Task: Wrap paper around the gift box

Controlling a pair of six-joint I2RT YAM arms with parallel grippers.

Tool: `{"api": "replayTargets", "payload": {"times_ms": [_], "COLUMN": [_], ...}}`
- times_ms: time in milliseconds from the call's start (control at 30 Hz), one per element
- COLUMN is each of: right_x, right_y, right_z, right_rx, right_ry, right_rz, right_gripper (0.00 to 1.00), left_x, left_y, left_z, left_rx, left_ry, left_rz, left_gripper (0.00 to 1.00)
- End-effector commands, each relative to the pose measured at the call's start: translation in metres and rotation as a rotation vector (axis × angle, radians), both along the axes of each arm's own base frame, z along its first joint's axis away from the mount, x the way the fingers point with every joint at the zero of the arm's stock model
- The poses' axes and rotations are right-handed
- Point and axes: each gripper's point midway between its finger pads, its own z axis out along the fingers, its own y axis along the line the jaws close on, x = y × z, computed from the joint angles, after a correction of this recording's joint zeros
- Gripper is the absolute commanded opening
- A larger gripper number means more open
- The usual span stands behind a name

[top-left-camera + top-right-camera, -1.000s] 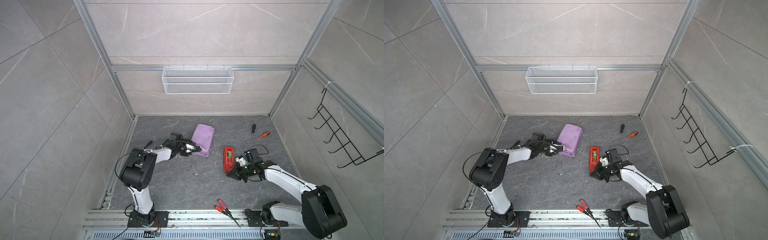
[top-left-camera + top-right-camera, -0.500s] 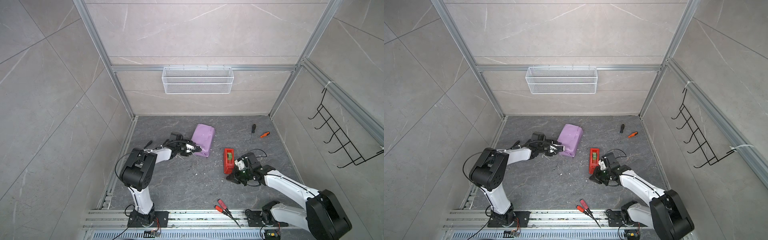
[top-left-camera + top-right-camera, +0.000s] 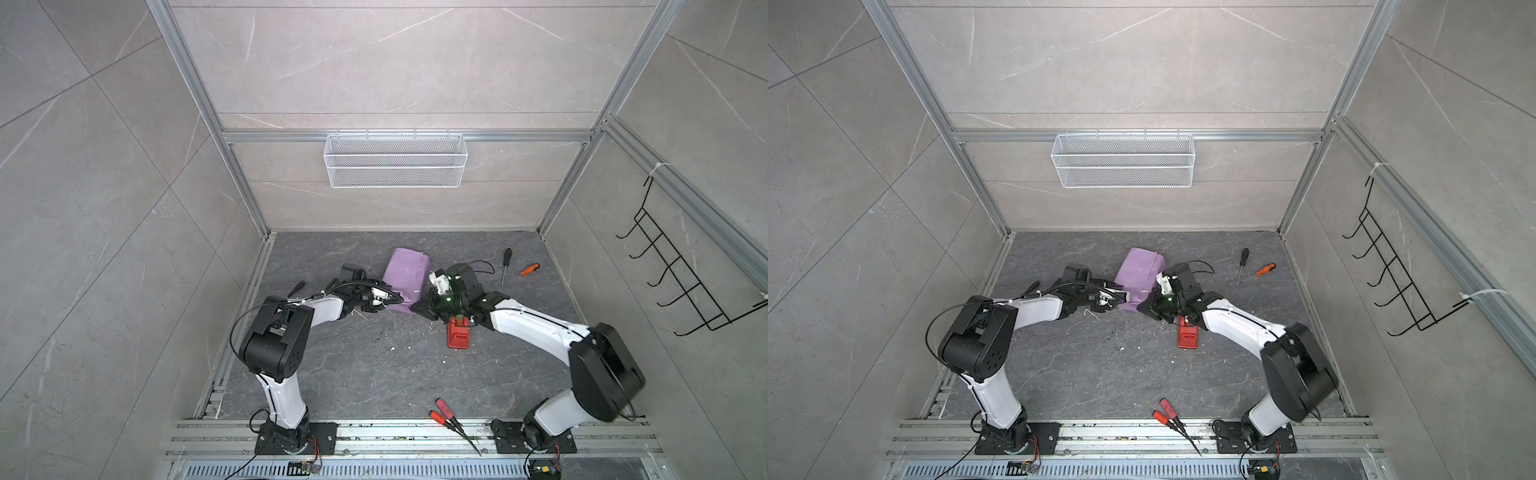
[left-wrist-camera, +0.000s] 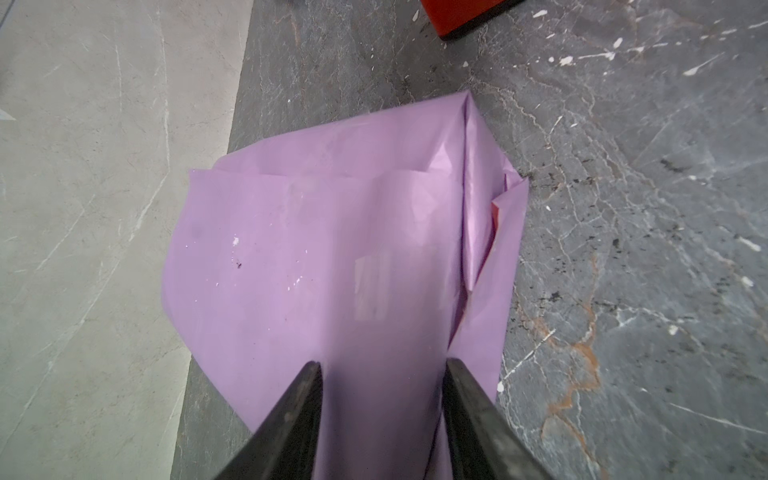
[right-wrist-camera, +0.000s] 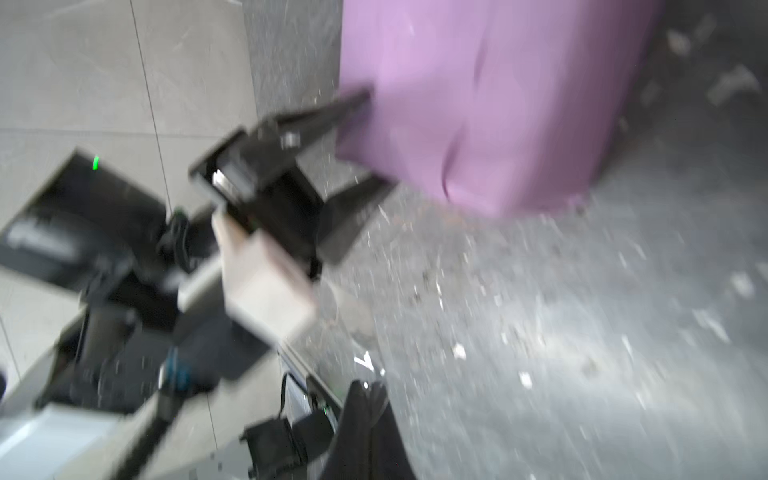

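Left pincer (image 4: 381, 363) grasped lilac paper (image 4: 316, 232) bundle, jaws flanking near end; bundle ran ahead, folded edges loose along one side. Gift box hidden. Right pincer (image 5: 371, 388) clenched, just beside bundle corner. Bare tabletop (image 3: 374, 374) open behind both pincers. Lettering on red tape dispenser (image 3: 457, 338) behind right pincer unreadable.

No text, label, brand, number or sign is legible to me in any view. The red tape dispenser (image 3: 458, 338) (image 3: 1187, 338) bears a faint dark marking in both top views, too small for me to read.
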Motion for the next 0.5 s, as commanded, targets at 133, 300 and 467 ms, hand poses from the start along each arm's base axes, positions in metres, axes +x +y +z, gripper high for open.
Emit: {"api": "replayTargets", "payload": {"times_ms": [133, 300, 467], "right_x": [0.049, 0.045, 0.033], "right_y": [0.030, 0.054, 0.057], "right_z": [-0.008, -0.016, -0.036], "right_rx": [0.023, 0.041, 0.023], "right_ry": [-0.029, -0.022, 0.028], "right_rz": [-0.056, -0.017, -0.031], "right_gripper": [0.00, 0.00, 0.00], "left_x": [-0.024, -0.024, -0.024], "left_y": [0.015, 0.015, 0.015], "left_z": [-0.050, -0.050, -0.050], "left_rx": [0.093, 0.092, 0.094], "left_ry": [0.181, 0.181, 0.181], "left_rz": [0.045, 0.046, 0.046], "left_gripper": [0.49, 0.50, 0.50]}}
